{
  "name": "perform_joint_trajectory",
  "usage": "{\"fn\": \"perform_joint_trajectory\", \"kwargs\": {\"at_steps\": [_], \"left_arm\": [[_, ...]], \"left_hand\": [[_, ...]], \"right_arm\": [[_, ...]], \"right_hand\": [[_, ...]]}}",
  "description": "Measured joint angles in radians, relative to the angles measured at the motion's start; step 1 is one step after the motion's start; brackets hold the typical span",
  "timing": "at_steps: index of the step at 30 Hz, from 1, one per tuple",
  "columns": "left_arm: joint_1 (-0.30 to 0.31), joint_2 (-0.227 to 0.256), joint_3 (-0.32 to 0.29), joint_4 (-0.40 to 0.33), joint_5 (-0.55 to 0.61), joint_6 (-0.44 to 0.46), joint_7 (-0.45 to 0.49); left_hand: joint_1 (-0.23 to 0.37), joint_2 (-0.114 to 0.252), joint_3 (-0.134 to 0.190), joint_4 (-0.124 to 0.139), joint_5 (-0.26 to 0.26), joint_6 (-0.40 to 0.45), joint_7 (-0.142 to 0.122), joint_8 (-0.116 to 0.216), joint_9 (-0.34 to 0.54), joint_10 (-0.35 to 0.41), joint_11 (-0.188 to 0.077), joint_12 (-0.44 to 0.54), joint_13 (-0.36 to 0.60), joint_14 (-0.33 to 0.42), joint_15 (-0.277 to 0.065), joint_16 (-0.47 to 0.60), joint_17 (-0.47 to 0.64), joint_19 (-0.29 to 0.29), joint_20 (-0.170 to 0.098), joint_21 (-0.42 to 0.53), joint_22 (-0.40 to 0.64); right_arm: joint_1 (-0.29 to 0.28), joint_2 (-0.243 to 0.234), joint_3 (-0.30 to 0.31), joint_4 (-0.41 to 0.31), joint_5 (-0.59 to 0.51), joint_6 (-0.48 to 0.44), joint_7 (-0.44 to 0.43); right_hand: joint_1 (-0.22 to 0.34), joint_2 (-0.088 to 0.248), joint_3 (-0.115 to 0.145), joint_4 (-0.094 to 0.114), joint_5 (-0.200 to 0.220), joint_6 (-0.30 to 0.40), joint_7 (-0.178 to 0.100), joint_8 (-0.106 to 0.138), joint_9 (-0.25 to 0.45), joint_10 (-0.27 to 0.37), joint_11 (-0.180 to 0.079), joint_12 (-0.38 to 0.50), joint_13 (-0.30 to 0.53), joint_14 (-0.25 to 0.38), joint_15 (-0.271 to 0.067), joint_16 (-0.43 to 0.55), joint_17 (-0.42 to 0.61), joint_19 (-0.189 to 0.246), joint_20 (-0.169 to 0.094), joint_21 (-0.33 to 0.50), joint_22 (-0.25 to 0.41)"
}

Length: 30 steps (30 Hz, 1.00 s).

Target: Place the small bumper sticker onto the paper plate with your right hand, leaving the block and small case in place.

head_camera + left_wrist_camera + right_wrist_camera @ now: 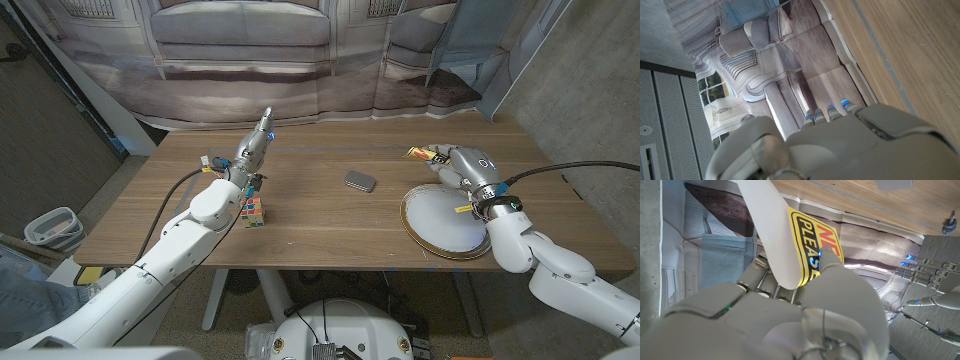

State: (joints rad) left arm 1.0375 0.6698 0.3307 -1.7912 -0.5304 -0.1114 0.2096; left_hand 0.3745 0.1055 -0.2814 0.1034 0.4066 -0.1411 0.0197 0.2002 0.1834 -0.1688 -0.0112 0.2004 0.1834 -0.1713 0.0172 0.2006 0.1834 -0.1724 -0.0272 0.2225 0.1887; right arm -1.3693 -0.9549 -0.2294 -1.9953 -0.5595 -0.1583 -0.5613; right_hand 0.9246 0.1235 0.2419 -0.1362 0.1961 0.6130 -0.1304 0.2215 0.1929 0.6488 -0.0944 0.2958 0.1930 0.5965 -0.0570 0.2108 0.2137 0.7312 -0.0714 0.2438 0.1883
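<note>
**Sticker in your right hand, above the plate's far rim**

Head view: your right hand (468, 168) is pinching the sticker (424, 155) and holding it over the table (320, 225), just beyond the far rim of the plate (440, 225). The case (360, 181) is lying mid-table, well apart from the plate. The block (252, 211) is sitting beside your left arm, whose hand (256, 142) is reaching up with fingers straight and apart, holding nothing. Your left forearm is covering part of the block.

Left wrist view: you are seeing the palm side of your left hand (850, 145) with fingertips extended toward the backdrop, nothing between them.

Right wrist view: your right hand (805, 310) is gripping the sticker (812, 247) by one end, thumb pressing the yellow face. The sheet is curving, so judge it thin, light and floppy, likely to flutter or cling on release. Keep the hold near that end. The print is cut off by your thumb, and the backing's far end is running out of frame.
</note>
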Motion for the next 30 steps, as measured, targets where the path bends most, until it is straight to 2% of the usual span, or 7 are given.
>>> {"fn": "perform_joint_trajectory", "kwargs": {"at_steps": [18, 30], "left_arm": [[-0.007, -0.004, 0.003, 0.003, 0.003, 0.004, 0.002], [-0.025, -0.01, 0.019, 0.005, 0.013, 0.02, -0.001]], "left_hand": [[0.0, 0.0, 0.0, 0.0, 0.0, 0.0, 0.0, 0.0, 0.0, 0.0, 0.0, 0.0, 0.0, 0.0, 0.0, 0.0, 0.0, 0.0, 0.0, -0.003, 0.0], [0.0, 0.0, -0.004, -0.004, 0.0, 0.0, 0.0, 0.0, 0.0, 0.0, 0.0, 0.0, 0.0, 0.0, 0.0, 0.0, 0.0, 0.0, 0.0, -0.005, 0.0]], "right_arm": [[-0.06, 0.007, 0.05, -0.02, -0.019, 0.014, -0.004], [-0.112, 0.006, 0.088, -0.041, -0.052, 0.012, -0.004]], "right_hand": [[0.004, 0.004, 0.005, 0.0, 0.0, 0.011, 0.0, 0.0, 0.0, 0.005, 0.005, -0.002, 0.0, 0.0, 0.0, -0.004, 0.0, -0.004, -0.004, -0.004, -0.002], [0.004, 0.004, 0.005, 0.0, 0.0, 0.011, 0.0, -0.004, 0.0, 0.011, 0.0, -0.006, 0.0, 0.0, 0.0, -0.004, 0.0, -0.003, -0.004, -0.004, -0.002]]}}
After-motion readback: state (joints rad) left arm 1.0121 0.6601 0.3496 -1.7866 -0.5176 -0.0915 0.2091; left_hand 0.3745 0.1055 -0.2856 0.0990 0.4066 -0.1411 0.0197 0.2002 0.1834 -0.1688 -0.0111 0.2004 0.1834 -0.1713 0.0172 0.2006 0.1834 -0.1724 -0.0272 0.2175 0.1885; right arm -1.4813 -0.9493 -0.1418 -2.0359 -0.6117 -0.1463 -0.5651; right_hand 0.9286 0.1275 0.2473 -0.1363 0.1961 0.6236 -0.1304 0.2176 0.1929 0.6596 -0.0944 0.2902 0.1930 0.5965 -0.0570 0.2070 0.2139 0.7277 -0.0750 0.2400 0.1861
